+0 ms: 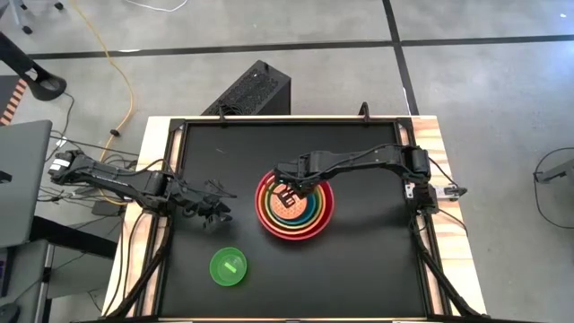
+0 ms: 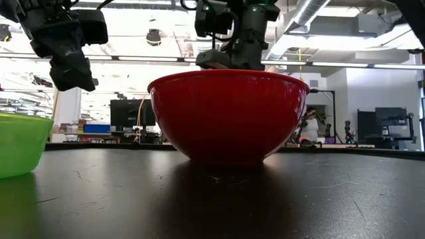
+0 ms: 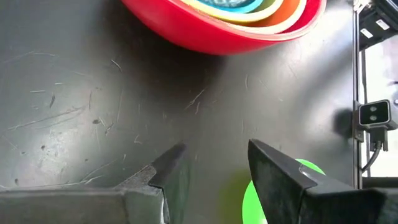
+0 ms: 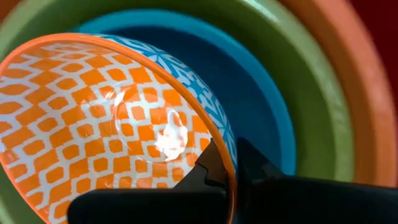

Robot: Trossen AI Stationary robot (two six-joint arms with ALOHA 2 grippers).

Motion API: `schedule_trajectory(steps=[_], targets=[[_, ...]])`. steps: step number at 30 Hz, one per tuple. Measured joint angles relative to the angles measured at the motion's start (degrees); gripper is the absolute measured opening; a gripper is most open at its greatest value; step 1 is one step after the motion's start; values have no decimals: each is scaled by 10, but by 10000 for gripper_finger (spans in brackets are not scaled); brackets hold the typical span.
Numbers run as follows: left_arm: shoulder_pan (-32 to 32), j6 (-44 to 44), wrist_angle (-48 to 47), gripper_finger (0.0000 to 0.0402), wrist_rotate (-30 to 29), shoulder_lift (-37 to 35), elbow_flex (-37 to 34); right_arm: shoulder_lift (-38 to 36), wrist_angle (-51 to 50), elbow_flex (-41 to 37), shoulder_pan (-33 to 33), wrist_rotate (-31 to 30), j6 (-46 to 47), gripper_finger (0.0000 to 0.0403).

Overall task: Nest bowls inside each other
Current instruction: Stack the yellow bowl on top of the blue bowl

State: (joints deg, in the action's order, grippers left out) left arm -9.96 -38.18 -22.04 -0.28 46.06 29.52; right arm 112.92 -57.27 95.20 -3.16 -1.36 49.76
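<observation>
A red bowl [image 1: 269, 215] stands on the black table with an orange bowl [image 4: 367, 93], an olive-green bowl [image 4: 311, 87] and a blue bowl [image 4: 255, 81] nested in it. Over their middle my right gripper [image 1: 289, 190] is shut on a smaller bowl [image 4: 106, 118], orange-and-white checked inside and blue patterned outside. Left of the stack my left gripper [image 1: 215, 215] hangs open above the bare table. A bright green bowl [image 1: 228, 266] stands on its base near the front edge. My right gripper holds the patterned bowl by its rim [image 4: 225, 163], with one finger [image 4: 208, 167] inside the bowl and the other [image 4: 255, 167] outside. The fingers come from above, pointing steeply down. The bowl hangs tilted over the blue bowl; whether it touches that bowl I cannot tell.
The table has a raised black frame [image 1: 175, 135] around it. Bare black surface lies to the right of the stack and along the far side. In the low view the red bowl [image 2: 229, 116] fills the middle, and the green bowl [image 2: 20, 143] stands at the left.
</observation>
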Motion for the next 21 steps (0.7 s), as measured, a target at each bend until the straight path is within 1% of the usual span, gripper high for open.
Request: schedule_trajectory(steps=[3,5,13,17,21], targets=[[0,-2,0,150,0,0,0,-2,-5,0,0,-14,-4,14],[0,-2,0,150,0,0,0,-2,-13,0,1,-15,-7,28],[0,-8,0,150,1,0,0,-4,-42,0,5,-16,-15,115],[0,-15,0,150,22,0,0,-6,-63,0,5,-15,-32,158],[-1,-10,0,150,53,0,0,-12,-102,17,5,-16,-34,186]])
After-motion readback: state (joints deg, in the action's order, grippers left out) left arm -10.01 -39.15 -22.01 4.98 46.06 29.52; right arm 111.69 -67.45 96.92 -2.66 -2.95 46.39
